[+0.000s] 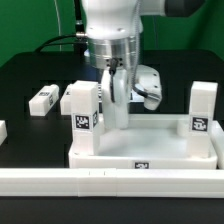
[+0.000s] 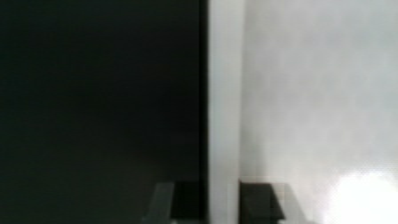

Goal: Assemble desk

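Note:
The white desk top [image 1: 150,148] lies flat against the front rail. Two white legs stand upright in its corner sockets, one at the exterior view's left [image 1: 82,112] and one at the right [image 1: 203,108], each showing a square tag. My gripper [image 1: 118,122] reaches straight down onto the top's far rim between them. In the wrist view the thin white rim wall [image 2: 222,110] runs between my fingertips [image 2: 183,203], and the gripper [image 2: 222,205] is shut on it. On one side of the wall is the black table, on the other the top's white inside.
A loose tagged leg [image 1: 42,100] lies on the black table at the exterior view's left, and another white piece [image 1: 2,130] shows at the left edge. A long white rail bar [image 1: 100,182] runs across the front. A white part [image 1: 150,92] sits behind the gripper.

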`<act>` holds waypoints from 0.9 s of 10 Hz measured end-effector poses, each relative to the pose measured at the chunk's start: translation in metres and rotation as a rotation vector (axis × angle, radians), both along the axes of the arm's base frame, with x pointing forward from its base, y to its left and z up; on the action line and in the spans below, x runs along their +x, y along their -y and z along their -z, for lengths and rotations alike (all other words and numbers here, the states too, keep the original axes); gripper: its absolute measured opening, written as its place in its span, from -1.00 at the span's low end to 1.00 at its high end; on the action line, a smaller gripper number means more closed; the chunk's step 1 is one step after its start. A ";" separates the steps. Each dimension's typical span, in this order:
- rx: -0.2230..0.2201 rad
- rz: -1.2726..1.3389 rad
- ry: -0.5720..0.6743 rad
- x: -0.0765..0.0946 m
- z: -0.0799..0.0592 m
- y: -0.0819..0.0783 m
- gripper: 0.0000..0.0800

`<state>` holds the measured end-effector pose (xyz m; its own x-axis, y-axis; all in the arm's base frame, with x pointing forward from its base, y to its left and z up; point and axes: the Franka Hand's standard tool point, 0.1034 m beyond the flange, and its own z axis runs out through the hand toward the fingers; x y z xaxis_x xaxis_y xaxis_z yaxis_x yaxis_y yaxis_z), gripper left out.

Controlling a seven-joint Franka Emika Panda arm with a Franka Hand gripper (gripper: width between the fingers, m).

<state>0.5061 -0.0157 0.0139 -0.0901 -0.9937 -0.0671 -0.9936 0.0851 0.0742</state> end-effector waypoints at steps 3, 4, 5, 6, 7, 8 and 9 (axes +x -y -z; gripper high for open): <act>0.004 -0.102 -0.005 -0.015 -0.004 0.024 -0.82; 0.002 -0.121 0.000 -0.014 -0.006 0.028 -0.82; 0.003 -0.141 0.000 -0.014 -0.005 0.026 -0.82; 0.003 -0.145 0.000 -0.014 -0.004 0.026 -0.82; 0.006 -0.195 0.005 -0.014 -0.004 0.027 -0.82; 0.012 -0.291 0.011 -0.014 -0.004 0.027 -0.82; 0.025 -0.418 0.004 -0.012 -0.006 0.029 -0.82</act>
